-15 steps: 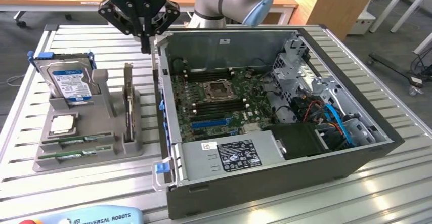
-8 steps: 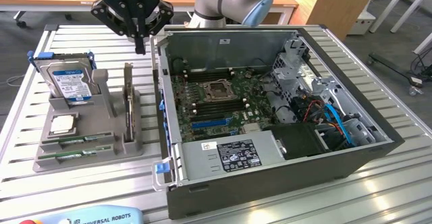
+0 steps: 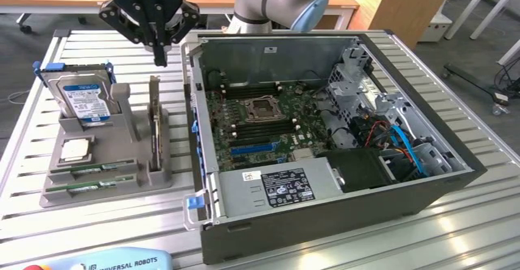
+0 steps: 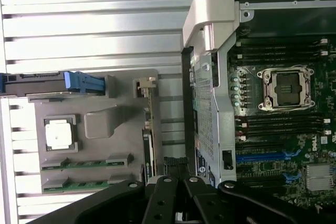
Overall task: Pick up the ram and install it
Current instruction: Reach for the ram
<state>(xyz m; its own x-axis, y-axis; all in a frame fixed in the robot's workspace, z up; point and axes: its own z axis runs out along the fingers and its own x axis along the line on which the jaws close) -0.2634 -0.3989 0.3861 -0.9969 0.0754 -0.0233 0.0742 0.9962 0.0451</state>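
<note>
Two green ram sticks [image 3: 91,171] [image 4: 86,163] stand on edge in slots at the near end of a grey holder [image 3: 122,160] on the slatted table, at the exterior view's left. My gripper [image 3: 160,58] [image 4: 177,164] hangs high above the far end of that holder, beside the case's left wall, well away from the ram. Its fingers are pressed together with nothing between them. The open computer case [image 3: 439,154] shows the motherboard [image 3: 260,120] [image 4: 283,124], with dark memory slots on either side of the CPU socket [image 3: 264,107] [image 4: 287,88].
The holder also carries a hard drive [image 3: 81,99] in a blue bracket, a dark expansion card [image 3: 154,124] standing on edge and a CPU chip [image 3: 75,150] [image 4: 58,134]. A blue and white pendant [image 3: 106,261] lies at the table's near edge. Desks stand behind.
</note>
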